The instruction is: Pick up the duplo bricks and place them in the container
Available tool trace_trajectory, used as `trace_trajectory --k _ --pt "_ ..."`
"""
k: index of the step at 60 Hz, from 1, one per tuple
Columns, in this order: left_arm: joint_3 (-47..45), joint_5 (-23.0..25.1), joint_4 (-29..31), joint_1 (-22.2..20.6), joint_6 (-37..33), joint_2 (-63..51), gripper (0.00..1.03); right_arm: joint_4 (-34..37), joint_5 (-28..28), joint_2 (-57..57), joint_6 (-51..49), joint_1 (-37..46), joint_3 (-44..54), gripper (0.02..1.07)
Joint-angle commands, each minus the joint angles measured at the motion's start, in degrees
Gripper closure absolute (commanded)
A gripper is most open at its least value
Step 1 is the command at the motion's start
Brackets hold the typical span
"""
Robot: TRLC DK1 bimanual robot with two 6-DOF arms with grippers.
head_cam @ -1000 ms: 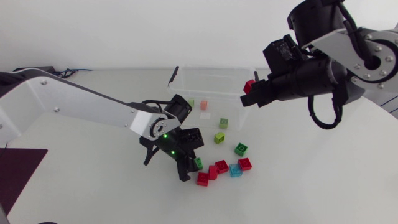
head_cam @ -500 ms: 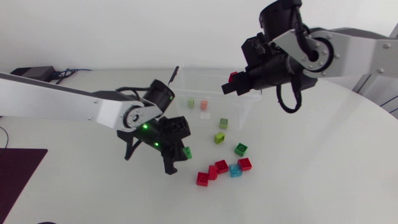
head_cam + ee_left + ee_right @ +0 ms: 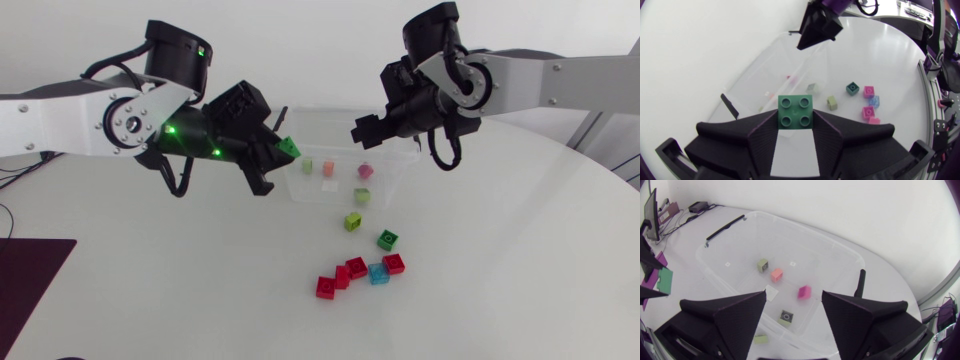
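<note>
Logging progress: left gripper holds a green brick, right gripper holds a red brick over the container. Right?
Not quite: the right gripper is open and empty over the container, as the right wrist view shows; the red brick lies inside. The left gripper does hold the green brick.

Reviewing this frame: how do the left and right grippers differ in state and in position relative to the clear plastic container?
The left gripper is shut on a green four-stud duplo brick; the right gripper is open and holds nothing. The left gripper sits by one end of the clear plastic container, which lies ahead of it; the right gripper hangs above its inside. Both are matte black with broad wedge fingers.
</note>
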State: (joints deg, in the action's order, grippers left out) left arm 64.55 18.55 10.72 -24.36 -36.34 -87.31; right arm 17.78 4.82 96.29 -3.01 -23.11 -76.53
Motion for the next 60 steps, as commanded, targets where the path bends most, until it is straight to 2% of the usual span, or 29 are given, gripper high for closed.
trace_trajectory --k 1,7,19,39,40,41,42,43,44,45,46,47,54,60 --pt "3.47 0.61 -4.66 0.98 5.58 -2.43 0.74 0.41 0.72 -4.18 0.37 0.44 1.12 0.07" --pt "6.64 0.53 -8.96 1.16 9.53 -6.47 0.74 1.91 0.72 -8.75 0.37 0.26 4.20 0.07" --pt "12.53 -1.49 -13.36 1.07 14.01 -13.77 0.74 3.75 0.63 -17.72 0.28 -1.23 14.83 0.07" --pt "23.78 -4.75 -13.45 0.98 19.11 -25.37 0.73 5.25 -0.42 -25.01 0.90 -6.42 29.42 0.07" --pt "24.39 -5.01 -13.27 0.98 19.37 -25.81 0.72 5.42 -0.78 -25.01 1.07 -6.68 30.04 0.07" --pt "25.71 -5.45 -12.21 0.89 20.25 -26.77 0.55 5.95 -1.74 -24.92 1.25 -6.86 31.18 0.07" --pt "25.80 -5.45 -12.13 0.89 20.25 -26.86 0.53 6.04 -2.18 -24.92 1.42 -6.94 31.71 0.07" --pt "26.41 -5.63 -11.34 0.80 20.43 -27.21 0.34 5.95 -2.36 -24.84 1.51 -6.94 32.24 0.07" --pt "26.59 -5.89 -11.25 0.72 20.52 -27.21 0.24 5.95 -2.62 -24.75 1.77 -6.94 32.67 0.07" --pt "26.68 -6.15 -11.25 0.72 20.60 -27.21 0.17 6.04 -2.97 -24.57 1.86 -6.94 33.20 0.07" --pt "26.68 -6.15 -11.25 0.72 20.69 -27.21 0.14 6.04 -3.15 -24.31 2.04 -6.94 33.73 0.07" --pt "26.76 -6.24 -11.16 0.63 20.96 -27.04 0.06 6.04 -3.24 -23.96 2.13 -6.94 34.08 0.07" --pt "26.24 -6.24 -8.70 0.80 21.04 -25.02 0.04 6.21 -3.68 -21.23 2.92 -6.42 35.84 0.10" --pt "22.28 -6.24 -7.29 0.89 20.52 -20.27 0.04 6.21 -3.76 -16.93 3.80 -4.66 35.49 0.12"
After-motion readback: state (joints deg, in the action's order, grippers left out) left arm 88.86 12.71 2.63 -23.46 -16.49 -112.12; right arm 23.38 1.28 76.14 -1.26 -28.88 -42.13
